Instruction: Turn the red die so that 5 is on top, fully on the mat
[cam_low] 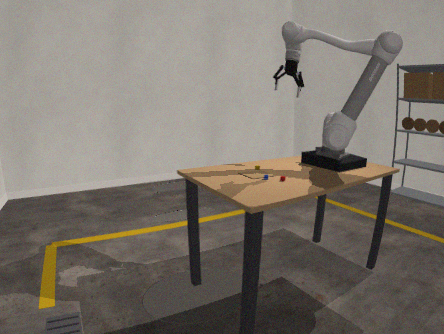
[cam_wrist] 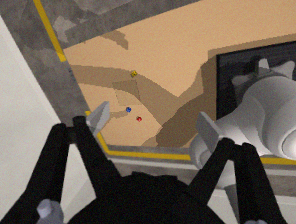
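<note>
The red die (cam_low: 282, 178) (cam_wrist: 139, 119) lies on the wooden table (cam_low: 270, 197) (cam_wrist: 170, 45); it is too small to read its faces. It seems to lie just off the thin tan mat (cam_low: 250, 174) (cam_wrist: 125, 92), on the side toward the table's front long edge. A blue die (cam_low: 265, 176) (cam_wrist: 128, 109) lies at the mat's edge, between the mat and the red die. A yellow die (cam_low: 257, 167) (cam_wrist: 134, 74) lies at the mat's far side. My gripper (cam_low: 287, 90) (cam_wrist: 153, 114) is open and empty, high above the table, pointing down.
The robot's black base plate (cam_low: 334, 160) (cam_wrist: 230, 65) stands on the table's back right corner. A metal shelf (cam_low: 420, 125) with boxes stands at the far right. Yellow floor lines (cam_low: 125, 232) run around the table.
</note>
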